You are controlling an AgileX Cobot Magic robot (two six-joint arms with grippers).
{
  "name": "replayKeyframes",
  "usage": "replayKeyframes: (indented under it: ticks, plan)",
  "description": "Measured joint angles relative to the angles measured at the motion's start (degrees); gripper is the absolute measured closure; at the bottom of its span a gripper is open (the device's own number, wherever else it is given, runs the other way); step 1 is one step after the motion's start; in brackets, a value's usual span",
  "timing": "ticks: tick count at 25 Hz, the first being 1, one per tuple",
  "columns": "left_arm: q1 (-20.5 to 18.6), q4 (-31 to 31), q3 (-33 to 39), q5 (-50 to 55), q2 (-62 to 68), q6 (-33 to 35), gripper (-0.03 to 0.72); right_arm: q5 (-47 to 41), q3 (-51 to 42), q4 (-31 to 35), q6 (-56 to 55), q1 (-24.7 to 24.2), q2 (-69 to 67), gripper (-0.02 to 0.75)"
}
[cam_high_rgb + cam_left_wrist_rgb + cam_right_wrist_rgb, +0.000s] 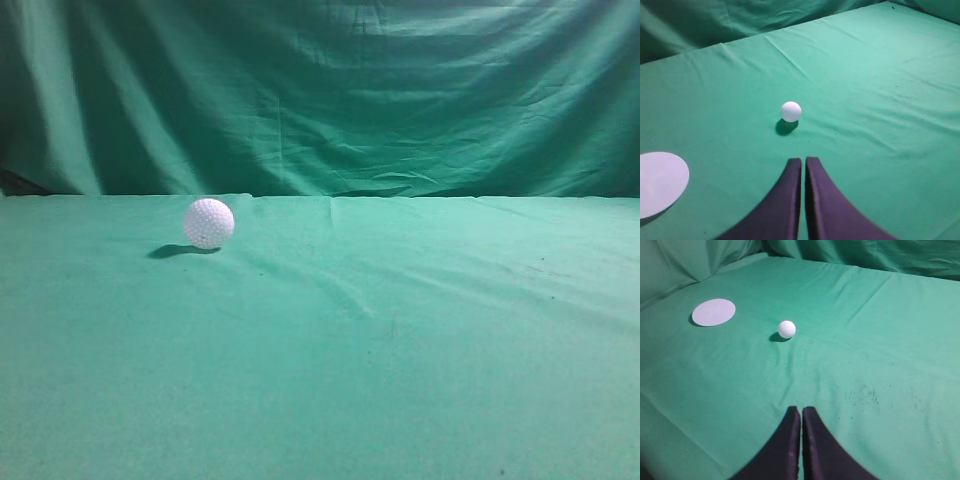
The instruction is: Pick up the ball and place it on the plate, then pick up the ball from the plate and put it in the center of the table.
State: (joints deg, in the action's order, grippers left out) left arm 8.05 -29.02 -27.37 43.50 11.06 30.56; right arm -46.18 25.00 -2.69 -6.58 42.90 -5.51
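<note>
A white dimpled ball (209, 223) rests on the green cloth of the table, left of middle in the exterior view. It also shows in the left wrist view (791, 111) and in the right wrist view (787, 329). A flat white round plate (657, 183) lies at the left edge of the left wrist view, and it shows far left in the right wrist view (713, 312); it is outside the exterior view. My left gripper (803, 160) is shut and empty, short of the ball. My right gripper (801, 409) is shut and empty, well back from the ball. Neither gripper appears in the exterior view.
A green cloth (400, 330) covers the whole table, with a few wrinkles and dark specks (862, 395). A green curtain (330, 90) hangs behind the far edge.
</note>
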Motion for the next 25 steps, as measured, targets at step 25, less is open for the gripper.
replayKeyframes:
  ticks: [25]
  plan:
    - [0.0,-0.77,8.79,-10.83,0.0,0.59,0.688,7.11,-5.01,0.14,-0.46,0.0,0.22,0.69]
